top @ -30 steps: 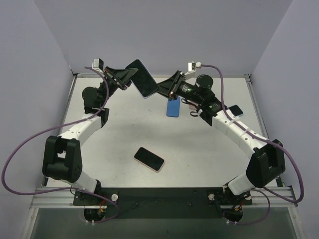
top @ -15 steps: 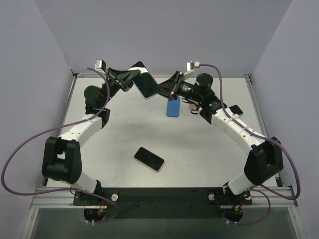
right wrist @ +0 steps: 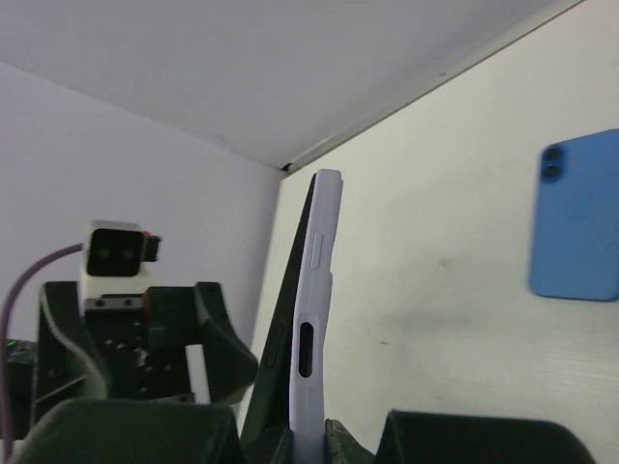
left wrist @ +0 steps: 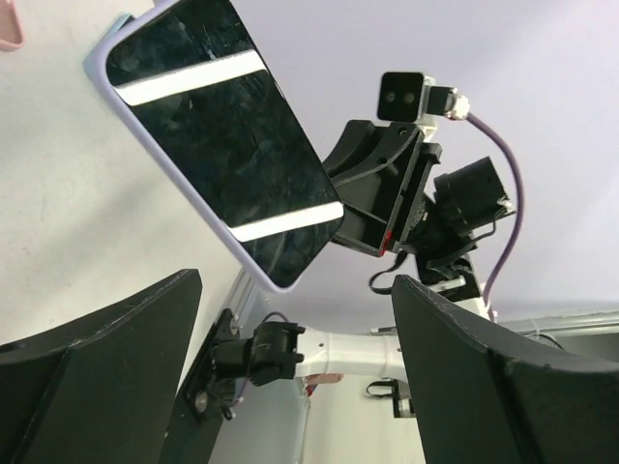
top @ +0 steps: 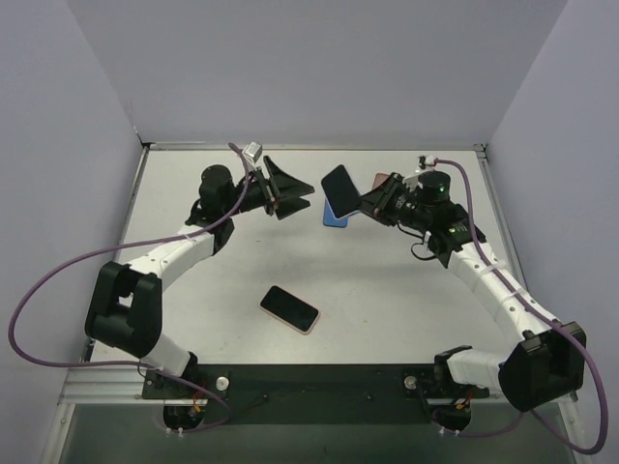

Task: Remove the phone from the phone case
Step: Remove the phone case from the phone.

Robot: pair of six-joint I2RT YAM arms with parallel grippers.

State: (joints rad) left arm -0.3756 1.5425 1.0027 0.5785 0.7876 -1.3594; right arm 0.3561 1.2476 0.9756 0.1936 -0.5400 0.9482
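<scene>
The phone (top: 338, 186) has a black screen and sits in a lavender phone case (left wrist: 108, 87). It hangs in the air over the far middle of the table. My right gripper (top: 360, 201) is shut on its lower end. In the right wrist view the phone case (right wrist: 317, 290) shows edge-on, and the dark phone (right wrist: 274, 360) stands slightly off it near the fingers. My left gripper (top: 290, 193) is open and empty, a short way left of the phone. In the left wrist view its fingers (left wrist: 106, 367) spread wide below the phone (left wrist: 222, 135).
A blue phone (top: 332, 219) lies flat on the table (top: 387, 290) under the held phone, also in the right wrist view as the blue phone (right wrist: 577, 217). A pink-cased phone (top: 290, 309) lies nearer the arm bases. A pinkish item (top: 383, 178) lies behind the right gripper.
My left gripper has let go of the phone, opened wide and moved lower. The right gripper has carried the phone rightward and lower.
</scene>
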